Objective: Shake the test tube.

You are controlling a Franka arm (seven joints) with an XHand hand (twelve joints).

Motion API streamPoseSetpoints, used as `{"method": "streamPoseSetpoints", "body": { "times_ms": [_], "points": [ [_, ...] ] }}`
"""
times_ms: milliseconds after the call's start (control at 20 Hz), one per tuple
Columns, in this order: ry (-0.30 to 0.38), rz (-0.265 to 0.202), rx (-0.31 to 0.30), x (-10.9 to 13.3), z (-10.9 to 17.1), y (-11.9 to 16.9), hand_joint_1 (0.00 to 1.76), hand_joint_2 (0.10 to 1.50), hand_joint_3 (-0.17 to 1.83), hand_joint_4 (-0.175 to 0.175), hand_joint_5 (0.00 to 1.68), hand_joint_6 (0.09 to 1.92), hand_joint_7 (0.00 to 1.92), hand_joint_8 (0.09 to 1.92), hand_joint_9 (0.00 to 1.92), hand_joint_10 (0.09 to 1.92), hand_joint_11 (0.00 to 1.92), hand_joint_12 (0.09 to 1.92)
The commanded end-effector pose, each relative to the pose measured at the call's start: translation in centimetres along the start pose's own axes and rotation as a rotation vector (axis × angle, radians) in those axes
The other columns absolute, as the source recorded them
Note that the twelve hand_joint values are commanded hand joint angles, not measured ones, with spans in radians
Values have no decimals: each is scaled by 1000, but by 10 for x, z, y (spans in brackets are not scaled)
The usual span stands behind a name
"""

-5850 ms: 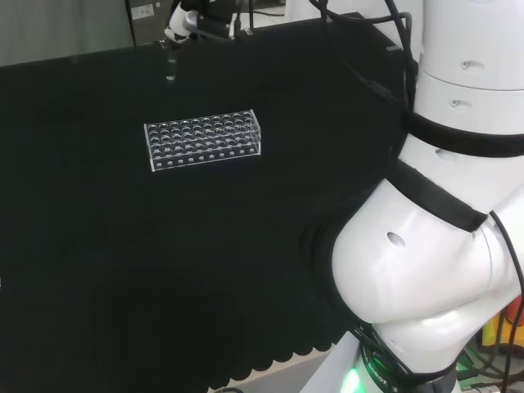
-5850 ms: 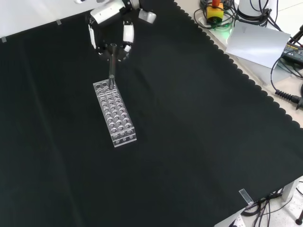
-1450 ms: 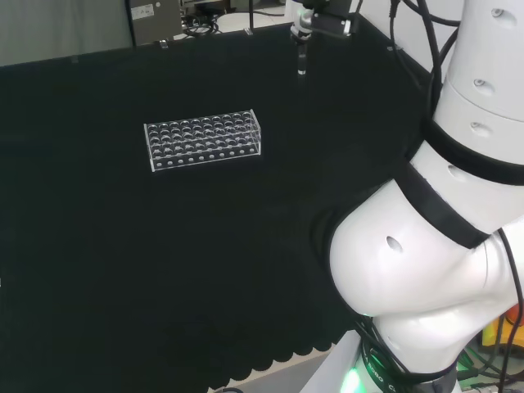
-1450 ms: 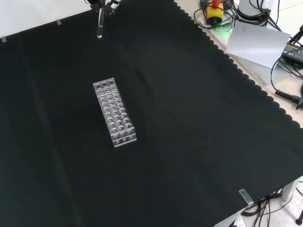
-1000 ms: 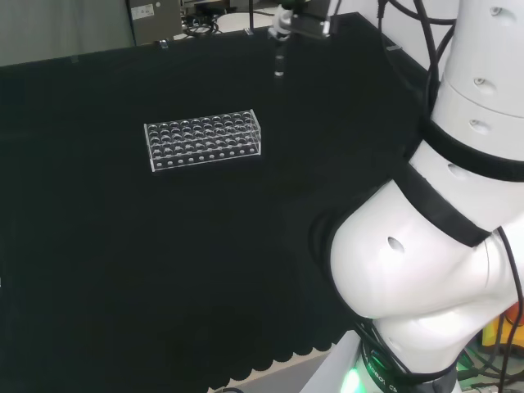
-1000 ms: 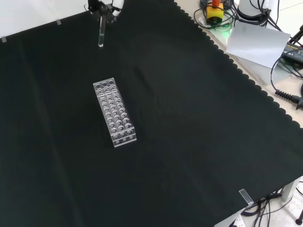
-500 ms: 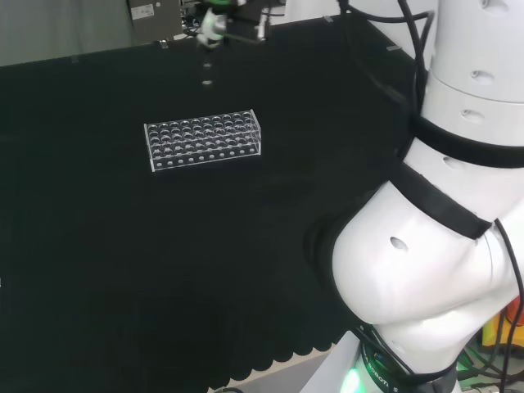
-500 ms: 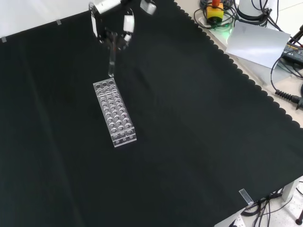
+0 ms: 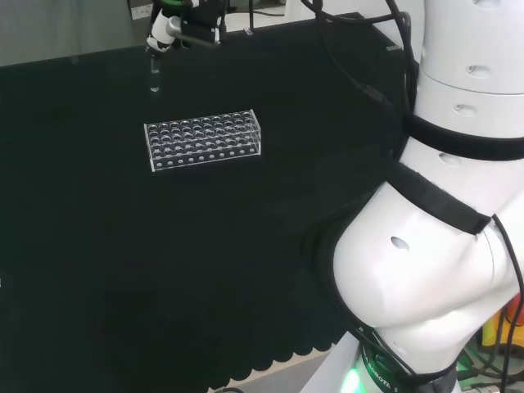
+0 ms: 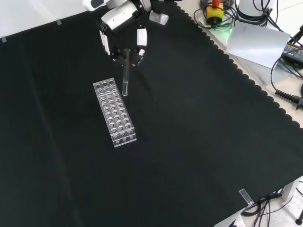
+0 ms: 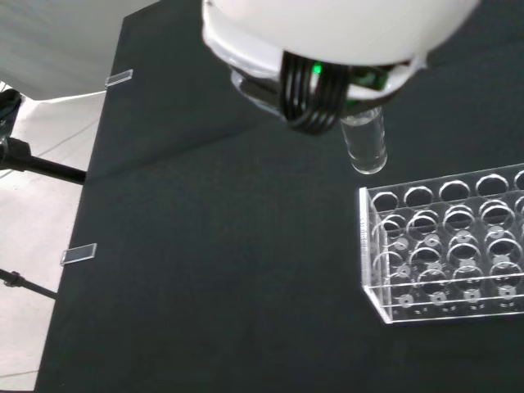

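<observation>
Going from left to right across the front view, the clear test tube rack [image 10: 115, 112] comes first, lying on the black cloth of the desk [image 10: 199, 142] just below and a little to the left of the robot hand [image 10: 124, 28]. Its rows of round holes look empty as far as I can see. Next comes the robot hand itself, reaching in from the top of that view, its black and white fingers [image 10: 140, 38] curled around the upper end of a clear glass test tube [image 10: 125, 75]. The tube hangs nearly upright from the grasp, its rounded bottom beside the rack's far right corner, held above the cloth and not seated in any hole.

From the head view, the robot hand [image 9: 176, 26] sits up beyond the rack [image 9: 203, 139], with the tube [image 9: 154, 75] faintly visible beneath it, past the rack's left end.

In the wrist view, the tube's tip [image 11: 365, 147] hovers just outside the rack's corner [image 11: 446, 246]. I cannot tell whether the tube holds any liquid.
</observation>
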State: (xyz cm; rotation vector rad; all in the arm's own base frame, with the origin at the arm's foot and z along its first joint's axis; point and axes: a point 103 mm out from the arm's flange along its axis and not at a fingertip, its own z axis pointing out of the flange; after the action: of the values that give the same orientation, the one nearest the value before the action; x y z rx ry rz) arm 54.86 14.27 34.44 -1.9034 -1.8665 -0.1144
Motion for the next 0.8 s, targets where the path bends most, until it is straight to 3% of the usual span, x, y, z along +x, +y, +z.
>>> {"method": "streamPoseSetpoints", "body": {
  "times_ms": [50,450,800],
  "points": [
    [-33,86,-23,-45,-11,-2,1435,586,717,-175,1292,608,1364,670,1319,571,1202,900],
    [-99,287,-85,-143,-39,-13,1435,586,718,-175,1292,609,1364,671,1319,570,1201,900],
    [-131,373,-137,-190,-67,-23,1435,586,718,-175,1292,609,1364,671,1319,570,1201,901]
  ]
}}
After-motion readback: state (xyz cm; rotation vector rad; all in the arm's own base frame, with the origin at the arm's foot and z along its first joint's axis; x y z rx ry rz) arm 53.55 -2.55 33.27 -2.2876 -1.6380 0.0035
